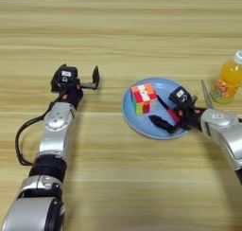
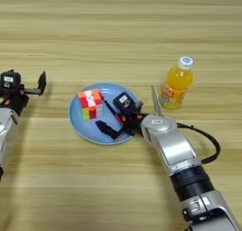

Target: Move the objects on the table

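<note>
Wooden table [image 1: 118,31] holds a blue plate [image 2: 78,123] near its middle, puzzle cube [image 2: 90,103] on it. The right gripper [image 2: 110,117], fingers apart, empty, reaches over the plate beside the cube. The left gripper [image 1: 82,78] waits open toward the left edge. Juice bottle [image 2: 177,83] stands toward the right.

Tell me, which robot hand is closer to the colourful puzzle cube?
The right. The right gripper is over the round light-blue plate, just beside the multicoloured puzzle cube lying on it. The left gripper is off the plate, well away to the cube's left.

Pretty even, warm light on the table [image 1: 118,31], soft short shadows, slightly soft focus, no harsh glare.
</note>
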Action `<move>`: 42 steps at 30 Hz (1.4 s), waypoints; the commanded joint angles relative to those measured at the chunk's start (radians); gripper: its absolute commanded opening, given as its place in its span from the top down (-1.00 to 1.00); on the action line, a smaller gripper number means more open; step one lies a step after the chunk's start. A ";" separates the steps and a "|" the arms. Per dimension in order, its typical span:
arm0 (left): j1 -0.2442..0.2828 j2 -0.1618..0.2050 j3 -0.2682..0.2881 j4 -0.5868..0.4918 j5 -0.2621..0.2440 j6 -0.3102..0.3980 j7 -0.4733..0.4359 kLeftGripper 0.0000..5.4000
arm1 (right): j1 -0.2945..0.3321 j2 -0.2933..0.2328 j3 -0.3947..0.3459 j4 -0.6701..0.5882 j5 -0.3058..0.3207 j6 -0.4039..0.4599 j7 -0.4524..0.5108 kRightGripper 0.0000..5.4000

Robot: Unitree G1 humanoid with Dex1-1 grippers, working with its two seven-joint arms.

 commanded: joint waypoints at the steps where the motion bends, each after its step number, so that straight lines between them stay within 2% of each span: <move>1: -0.012 -0.006 -0.005 -0.012 0.007 0.012 0.009 -1.00 | 0.019 -0.017 0.003 0.070 -0.014 0.020 0.002 -0.87; 12: -0.012 -0.009 -0.006 -0.016 0.005 0.013 0.012 -1.00 | 0.029 -0.031 0.017 0.044 -0.023 0.012 0.017 -0.39; 21: -0.012 -0.010 -0.005 -0.017 0.005 0.012 0.012 -1.00 | 0.034 -0.042 0.022 0.021 -0.022 0.011 0.017 -0.08; 42: -0.014 -0.009 -0.004 -0.015 0.004 0.012 0.010 -1.00 | 0.036 -0.041 0.023 0.022 -0.021 0.005 0.013 0.76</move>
